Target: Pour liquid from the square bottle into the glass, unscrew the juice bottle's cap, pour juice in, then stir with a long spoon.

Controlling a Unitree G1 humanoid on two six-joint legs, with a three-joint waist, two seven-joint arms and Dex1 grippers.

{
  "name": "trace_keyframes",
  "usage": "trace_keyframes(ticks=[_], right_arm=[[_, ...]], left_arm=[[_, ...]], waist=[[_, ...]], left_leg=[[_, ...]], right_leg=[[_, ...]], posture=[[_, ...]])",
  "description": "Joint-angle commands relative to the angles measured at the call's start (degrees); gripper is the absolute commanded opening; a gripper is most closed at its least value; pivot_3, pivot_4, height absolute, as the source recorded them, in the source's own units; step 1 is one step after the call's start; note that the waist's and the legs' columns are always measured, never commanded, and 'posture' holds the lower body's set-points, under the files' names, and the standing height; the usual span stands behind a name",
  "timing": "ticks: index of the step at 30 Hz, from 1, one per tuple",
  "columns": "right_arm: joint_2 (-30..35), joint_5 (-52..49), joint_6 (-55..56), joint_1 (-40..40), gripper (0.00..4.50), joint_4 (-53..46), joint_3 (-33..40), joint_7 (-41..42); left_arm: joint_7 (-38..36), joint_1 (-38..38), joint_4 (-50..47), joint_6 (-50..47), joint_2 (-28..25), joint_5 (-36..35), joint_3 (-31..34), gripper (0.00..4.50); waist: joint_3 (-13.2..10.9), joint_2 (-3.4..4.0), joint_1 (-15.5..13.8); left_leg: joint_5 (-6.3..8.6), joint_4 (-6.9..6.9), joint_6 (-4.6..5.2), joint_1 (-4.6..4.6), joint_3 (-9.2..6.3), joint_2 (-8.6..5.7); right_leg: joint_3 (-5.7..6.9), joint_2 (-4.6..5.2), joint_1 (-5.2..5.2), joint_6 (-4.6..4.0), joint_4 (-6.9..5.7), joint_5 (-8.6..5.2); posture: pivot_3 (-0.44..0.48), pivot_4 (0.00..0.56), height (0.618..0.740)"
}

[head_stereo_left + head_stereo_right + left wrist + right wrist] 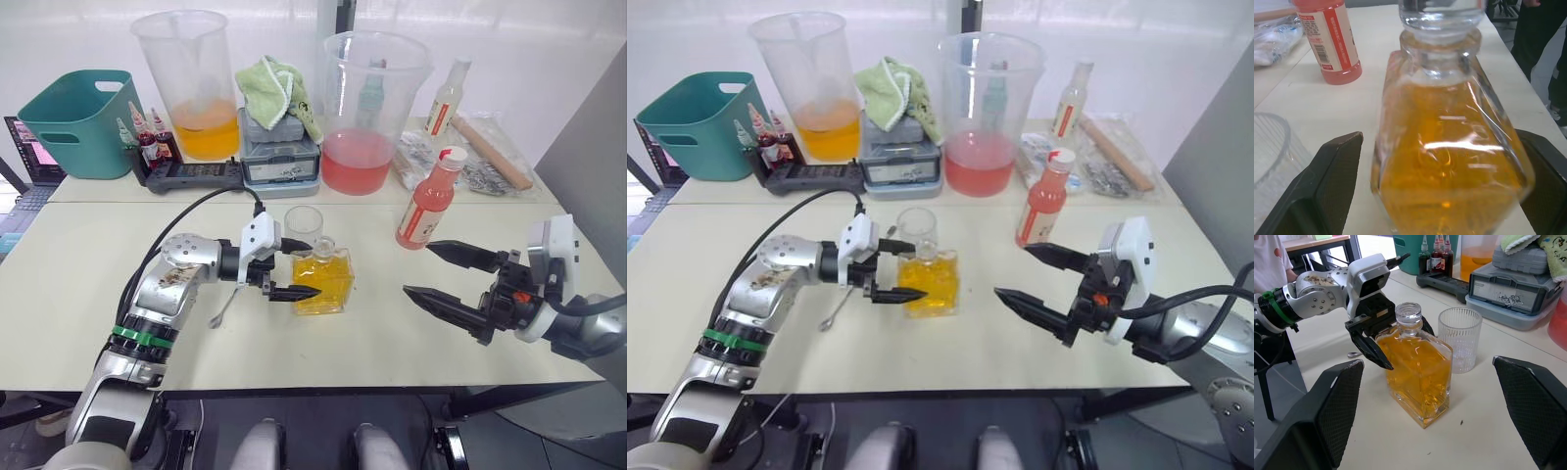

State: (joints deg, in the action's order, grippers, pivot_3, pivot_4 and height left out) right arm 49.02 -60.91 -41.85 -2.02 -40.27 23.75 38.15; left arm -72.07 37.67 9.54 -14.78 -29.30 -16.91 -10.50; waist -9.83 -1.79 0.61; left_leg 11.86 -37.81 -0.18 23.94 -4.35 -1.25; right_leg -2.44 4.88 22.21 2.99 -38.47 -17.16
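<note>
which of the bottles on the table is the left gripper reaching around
The short square glass bottle of orange liquid; the left gripper's open fingers straddle it, while the tall pink-red plastic bottle stands apart.

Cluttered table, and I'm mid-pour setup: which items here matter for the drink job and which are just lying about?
For the job: square bottle, glass, juice bottle, cap, long spoon.

Lying about: two beakers, teal basket, green cloth, rolling pin.

Glossy clear glass square bottle (1418,377), ribbed clear glass (1460,337), smooth plastic juice bottle (429,201) with paper label, matt pale table (392,323), soft green cloth (275,88), matt black fingers (1322,191)
</note>
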Motion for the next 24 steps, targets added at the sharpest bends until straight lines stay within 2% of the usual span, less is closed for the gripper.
trace_keyframes(ticks=[1, 4, 9, 10, 16, 20, 24], right_arm=[[-0.1, -0.16, 1.52, -0.52, 4.5, -1.53, 0.74, -0.46], [0.15, -0.35, 1.42, -0.76, 4.5, -1.8, 0.41, -0.64], [0.57, 0.06, 0.54, -4.52, 4.5, -2.1, -3.49, -2.26], [0.55, 0.11, 0.41, -5.11, 4.5, -2.05, -4.03, -2.52], [-0.23, 6.99, -3.11, -19.19, 4.5, 1.0, -18.31, -4.8], [-4.53, 14.01, -3.9, -29.06, 4.5, 5.36, -27.91, -6.01], [-8.14, 19.39, -3.38, -32.94, 4.5, 8.93, -33.26, -5.22]], left_arm=[[-0.06, 1.71, -0.21, 1.85, 0.77, 0.62, -0.44, 4.48], [0.03, 1.73, 0.82, 3.6, 0.82, 2.16, -1.06, 4.48], [0.15, 1.41, 1.41, 4.51, 0.94, 2.48, -0.79, 2.98], [0.13, 1.43, 1.46, 4.57, 0.96, 2.48, -0.76, 2.84], [0.72, 1.16, 1.33, 5.71, 0.91, 3.49, -1.15, 2.84], [0.79, 0.41, 0.47, 5.23, 0.82, 3.64, -1.42, 2.84], [1.13, -0.08, 0.0, 4.97, 0.77, 3.65, -1.33, 2.84]], waist=[[0.0, 0.0, 0.03], [0.0, 0.0, 0.03], [0.0, 0.0, 0.06], [0.0, 0.0, 0.05], [0.0, 0.01, 0.05], [0.01, 0.02, 0.15], [0.01, 0.02, 0.0]], left_leg=[[0.0, 0.0, 0.0, 0.0, 0.0, 0.0], [0.0, 0.0, 0.0, 0.0, 0.0, 0.0], [0.0, 0.0, 0.0, -0.02, 0.0, 0.0], [0.0, 0.0, 0.0, -0.03, 0.0, 0.02], [0.0, -0.01, 0.0, -0.13, 0.03, 0.03], [0.0, -0.01, 0.0, -0.12, 0.02, 0.02], [0.0, -0.01, 0.0, -0.12, -0.03, 0.01]], right_leg=[[0.0, 0.0, 0.0, 0.0, 0.0, 0.0], [0.0, 0.0, 0.0, 0.0, 0.0, 0.0], [-0.01, 0.0, 0.0, 0.0, 0.0, 0.0], [0.0, -0.01, -0.01, 0.0, 0.0, 0.0], [-0.06, -0.02, -0.03, 0.0, -0.02, 0.0], [-0.05, -0.04, -0.03, -0.01, -0.02, 0.0], [0.0, -0.03, -0.01, -0.01, -0.07, 0.0]], posture=[[0.0, 0.15, 0.74], [0.0, 0.15, 0.74], [0.0, 0.15, 0.74], [0.0, 0.15, 0.74], [0.0, 0.15, 0.74], [0.0, 0.15, 0.74], [0.0, 0.15, 0.74]])
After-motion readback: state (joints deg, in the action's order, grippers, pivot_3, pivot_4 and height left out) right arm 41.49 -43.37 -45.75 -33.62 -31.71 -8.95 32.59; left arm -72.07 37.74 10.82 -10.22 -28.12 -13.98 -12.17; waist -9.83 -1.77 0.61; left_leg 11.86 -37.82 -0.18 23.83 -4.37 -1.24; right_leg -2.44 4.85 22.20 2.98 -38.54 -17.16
